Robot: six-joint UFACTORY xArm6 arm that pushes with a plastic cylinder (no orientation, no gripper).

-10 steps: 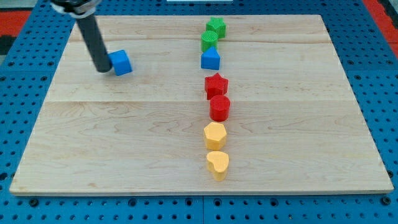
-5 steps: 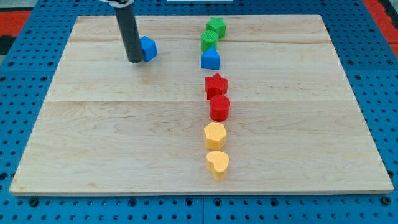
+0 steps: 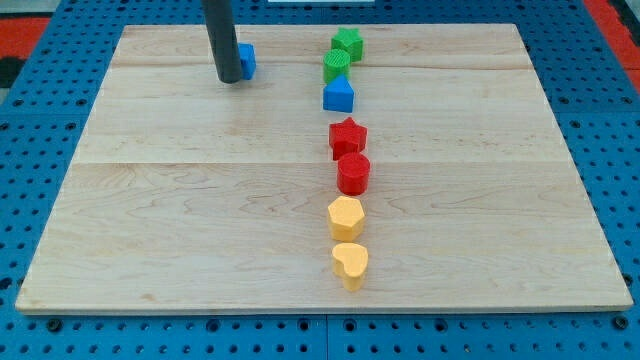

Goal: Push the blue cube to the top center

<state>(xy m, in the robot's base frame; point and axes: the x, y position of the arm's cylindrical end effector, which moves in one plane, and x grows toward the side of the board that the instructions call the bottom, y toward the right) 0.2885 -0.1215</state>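
The blue cube (image 3: 246,60) lies near the view's top, left of the centre column of blocks, and the rod partly hides it. My tip (image 3: 228,79) rests on the wooden board (image 3: 180,200), touching the cube's left side. The dark rod rises from there out of the view's top.
A column of blocks runs down the board's middle: a green star (image 3: 348,43), a green cylinder (image 3: 337,65), a blue house-shaped block (image 3: 339,95), a red star (image 3: 348,136), a red cylinder (image 3: 353,173), a yellow hexagon (image 3: 346,216) and a yellow heart (image 3: 350,263).
My tip has moved up and to the right, and it has pushed the blue cube the same way, closer to the green blocks. The other blocks have stayed put.
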